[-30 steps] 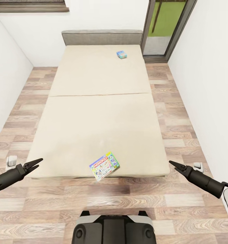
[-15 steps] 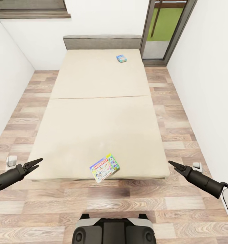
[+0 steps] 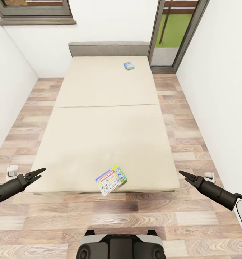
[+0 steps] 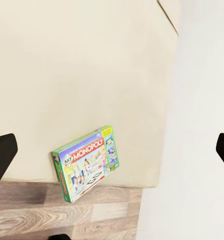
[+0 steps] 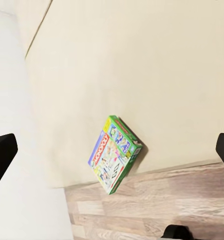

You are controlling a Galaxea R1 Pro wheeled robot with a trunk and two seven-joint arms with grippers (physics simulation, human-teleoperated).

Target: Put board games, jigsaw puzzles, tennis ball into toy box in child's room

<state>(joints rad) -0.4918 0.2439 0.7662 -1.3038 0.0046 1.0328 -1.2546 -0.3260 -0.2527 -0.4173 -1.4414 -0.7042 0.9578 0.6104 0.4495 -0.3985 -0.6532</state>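
Green-bordered flat board game box lettered MONOPOLY point(image 3: 111, 179) on near edge of large low beige bed point(image 3: 99, 140), one corner jutting over edge above wood-plank floor point(image 3: 185, 118); same box clear in left wrist view point(image 4: 86, 162) and right wrist view point(image 5: 114, 153). Second game, small blue printed box point(image 3: 129, 65), far up bed nr grey headboard point(image 3: 109, 48), well apart from first.

Progress, judged: both bed games not yet picked up, so at least those 2 left. Bench, toy box, puzzles, ball out of frame, so status there can't tell. Looks like early stage or approach to bed.

Left end effector point(image 3: 36, 173) at bed's near-left corner, tips parted a little, nothing held. Right end effector point(image 3: 185, 176) off bed's near-right corner, fingers also parted a little, nothing held. Both well apart from Monopoly box, which lies between them.

Around: white walls either side, window point(image 3: 35, 7) top left, glass door point(image 3: 176, 32) beyond bed on right, small white fittings on floor by each near bed corner. Nothing in way of near box; blue box prob needs drive round bed, side aisles narrow.
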